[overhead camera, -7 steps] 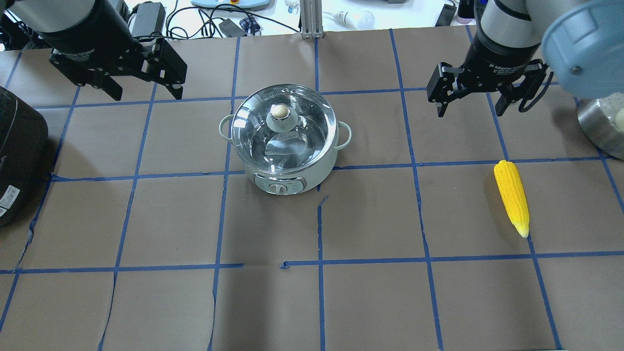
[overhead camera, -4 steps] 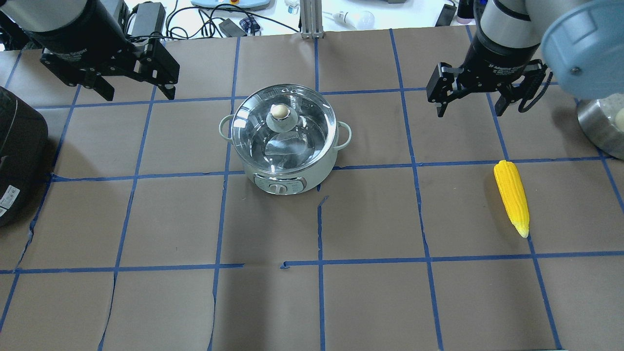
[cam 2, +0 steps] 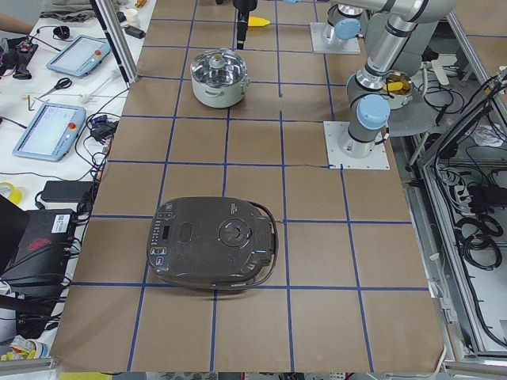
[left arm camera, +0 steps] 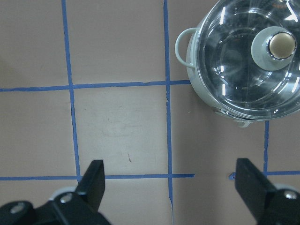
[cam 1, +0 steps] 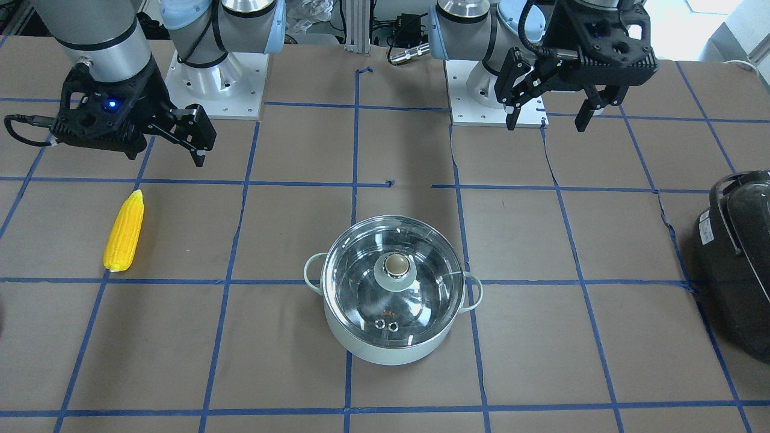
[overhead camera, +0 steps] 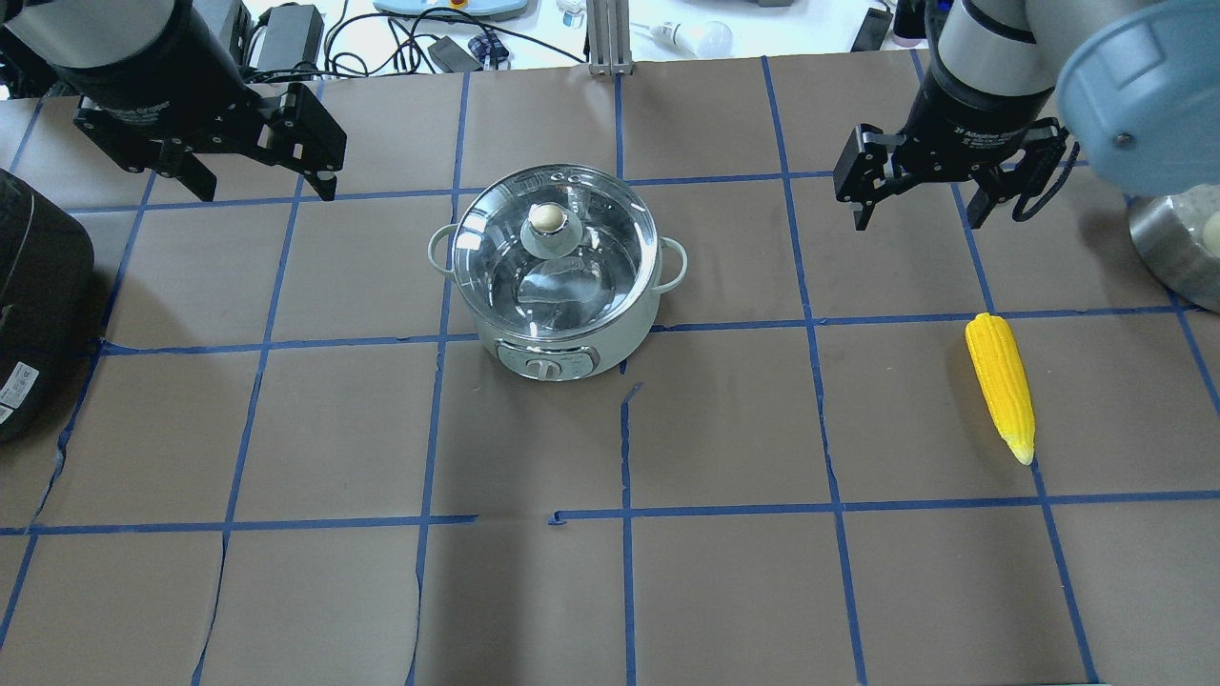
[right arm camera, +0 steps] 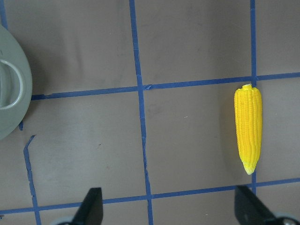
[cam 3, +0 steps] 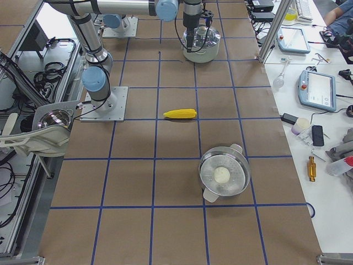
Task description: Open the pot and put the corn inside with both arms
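Pot (overhead camera: 556, 276) is sitting lidded, opening not yet begun; left hand (overhead camera: 267, 188) and right hand (overhead camera: 939, 215) are hanging released, empty. Next, probably, the left one is needing to centre over the knob (overhead camera: 547, 219).

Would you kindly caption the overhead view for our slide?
Open and empty: left gripper, right gripper; pot lidded at centre, corn lying to its right.

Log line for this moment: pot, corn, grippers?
round mint-white pot: clear glass lid on | yellow toy corn cob: ungrasped, outside pot | left gripper: jaws open, empty | right gripper: jaws open, empty
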`<state>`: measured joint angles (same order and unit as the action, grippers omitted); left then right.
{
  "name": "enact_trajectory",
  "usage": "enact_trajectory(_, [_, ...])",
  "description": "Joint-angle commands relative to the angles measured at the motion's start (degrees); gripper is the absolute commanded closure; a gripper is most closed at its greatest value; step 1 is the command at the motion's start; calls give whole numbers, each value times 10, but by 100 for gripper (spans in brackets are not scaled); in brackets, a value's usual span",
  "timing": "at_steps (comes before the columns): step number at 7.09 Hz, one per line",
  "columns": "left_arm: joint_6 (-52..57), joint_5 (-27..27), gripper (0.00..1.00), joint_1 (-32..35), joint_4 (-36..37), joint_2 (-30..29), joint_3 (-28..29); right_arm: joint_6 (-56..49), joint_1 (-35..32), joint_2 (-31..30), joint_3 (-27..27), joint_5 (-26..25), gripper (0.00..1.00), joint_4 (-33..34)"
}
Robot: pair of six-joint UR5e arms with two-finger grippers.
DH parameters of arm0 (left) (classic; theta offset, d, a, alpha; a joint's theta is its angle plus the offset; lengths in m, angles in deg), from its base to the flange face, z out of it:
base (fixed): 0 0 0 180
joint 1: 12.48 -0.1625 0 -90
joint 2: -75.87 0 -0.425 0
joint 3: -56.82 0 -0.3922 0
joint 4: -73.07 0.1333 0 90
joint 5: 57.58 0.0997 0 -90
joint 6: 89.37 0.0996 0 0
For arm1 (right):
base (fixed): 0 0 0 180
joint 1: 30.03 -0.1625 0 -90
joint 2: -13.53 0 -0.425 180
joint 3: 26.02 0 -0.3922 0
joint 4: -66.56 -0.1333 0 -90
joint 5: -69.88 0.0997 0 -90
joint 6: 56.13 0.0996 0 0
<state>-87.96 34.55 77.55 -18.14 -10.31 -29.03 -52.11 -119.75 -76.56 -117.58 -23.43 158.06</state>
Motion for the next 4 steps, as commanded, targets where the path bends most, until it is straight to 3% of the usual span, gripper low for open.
enact_trajectory(1, [-1, 0, 0, 0, 5, -7, 0, 0, 0, 0, 0, 1, 0, 0])
enact_trajectory(4, [-4, 0, 0, -1, 7, -10, -2, -2, 3, 0, 0, 1, 0, 2])
